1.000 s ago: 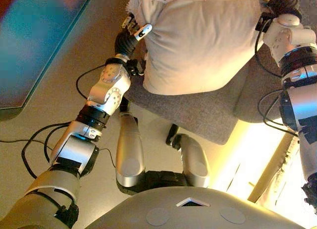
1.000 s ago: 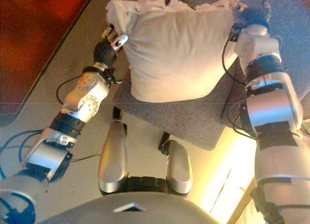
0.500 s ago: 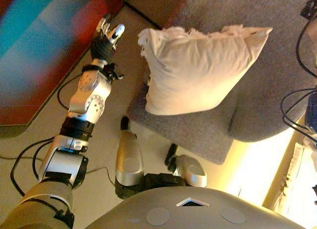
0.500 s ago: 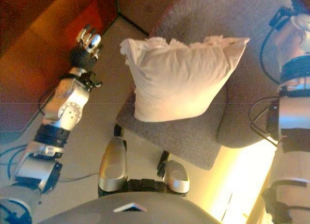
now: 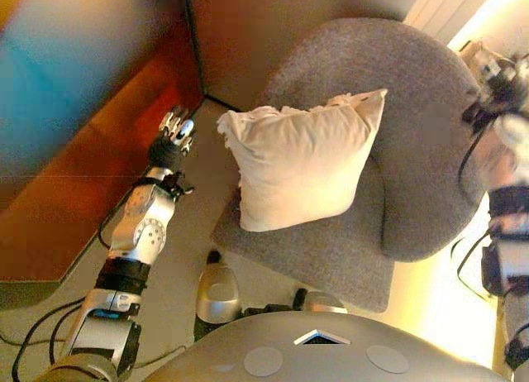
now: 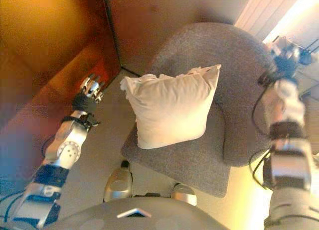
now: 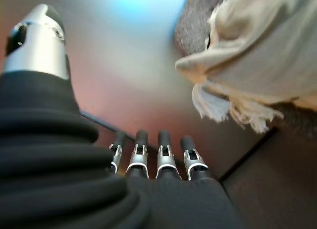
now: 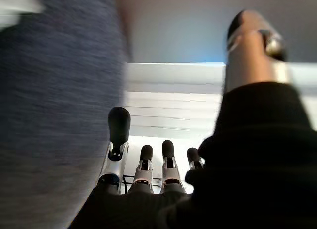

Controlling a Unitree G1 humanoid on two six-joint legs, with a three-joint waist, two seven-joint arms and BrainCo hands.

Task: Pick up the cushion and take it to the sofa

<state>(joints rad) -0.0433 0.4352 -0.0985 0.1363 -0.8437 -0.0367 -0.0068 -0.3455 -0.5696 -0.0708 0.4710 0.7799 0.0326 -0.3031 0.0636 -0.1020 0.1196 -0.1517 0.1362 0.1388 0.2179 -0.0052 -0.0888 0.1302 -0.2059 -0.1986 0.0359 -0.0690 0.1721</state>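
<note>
Both hands had come off the cushion since a second earlier and pulled out to the sides; the head camera had tipped up too, so the whole chair back was in view.

Grey upholstered armchair [image 5: 413,134] filled the middle of the scene, rounded back, standing on a beige floor [image 5: 186,258]. Dark reddish-brown wall panel [image 5: 99,167] ran along the robot's left.

Cushion [image 5: 302,163] sat upright on the chair seat, leaning against the backrest, touched by neither hand. Cream fabric, square, plump, with a frayed fringe along its top-left edge; one top corner stuck up in a point. No readable print or labels anywhere.

Left hand [image 5: 172,138] hovered over the floor beside the chair, near the cushion's fringed corner, fingers straight, holding nothing. Right hand [image 6: 285,55] was out past the chair's right side, fingers [image 8: 119,135] extended, empty.
</note>
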